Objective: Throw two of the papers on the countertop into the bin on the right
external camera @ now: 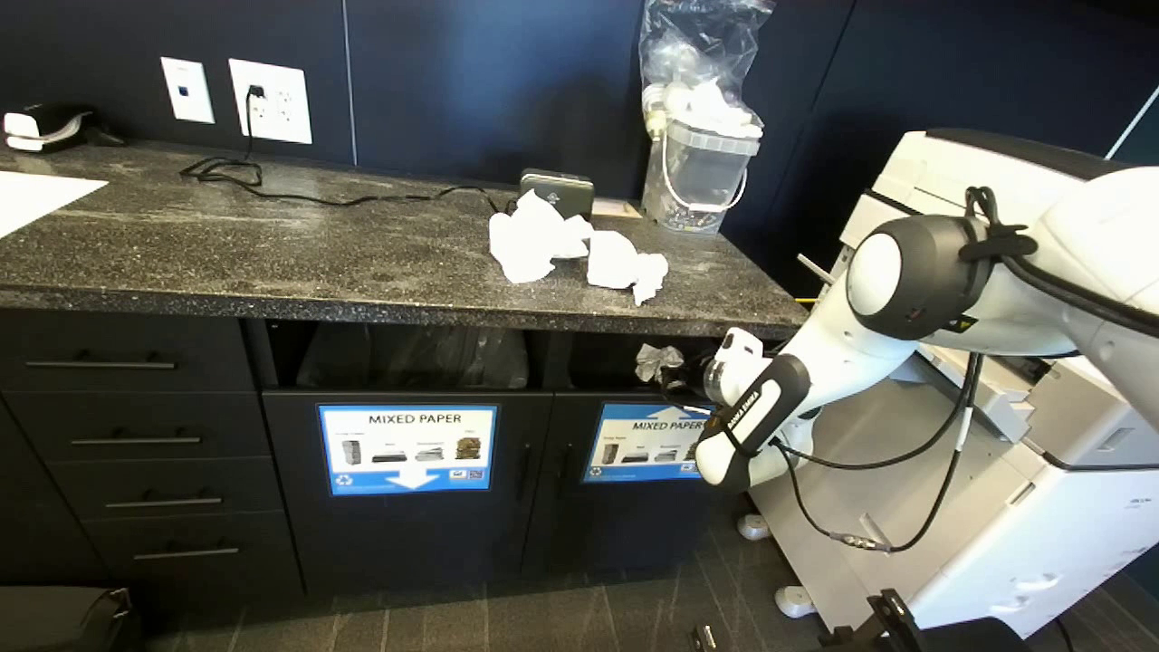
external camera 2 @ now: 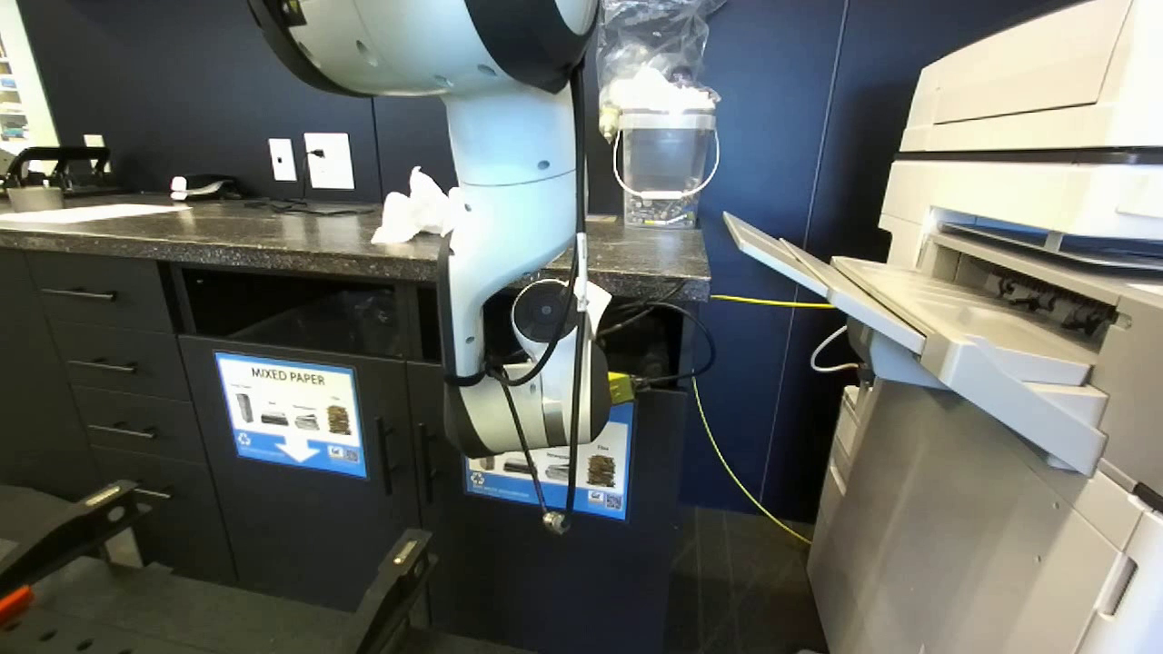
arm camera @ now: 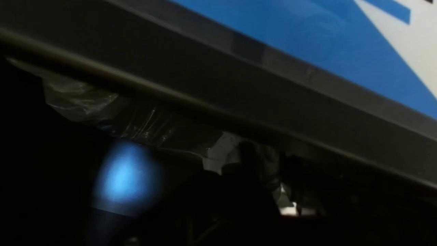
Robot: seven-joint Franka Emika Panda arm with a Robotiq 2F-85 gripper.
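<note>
In an exterior view, a crumpled paper (external camera: 659, 362) sits at the tips of my gripper (external camera: 675, 369), level with the slot of the right-hand bin (external camera: 607, 539). Its sign also reads "MIXED PAPER". In the very dark wrist view, that paper (arm camera: 220, 155) shows between and beside the fingers of my gripper (arm camera: 267, 153), below the bin's door edge. The fingers stand slightly apart; whether they still press the paper is too dark to tell. More crumpled papers (external camera: 525, 240) lie clustered on the countertop (external camera: 317, 254). The arm hides the gripper in an exterior view (external camera 2: 545, 391).
Over the gripper runs the countertop's thick edge. A clear plastic liner (arm camera: 146, 126) lines the slot. Left of the bin is a similar compartment with a sign (external camera: 407, 448). A printer (external camera: 869, 507) stands on the right. A bucket (external camera: 697, 172) and a small dark device (external camera: 557, 188) stand behind the papers.
</note>
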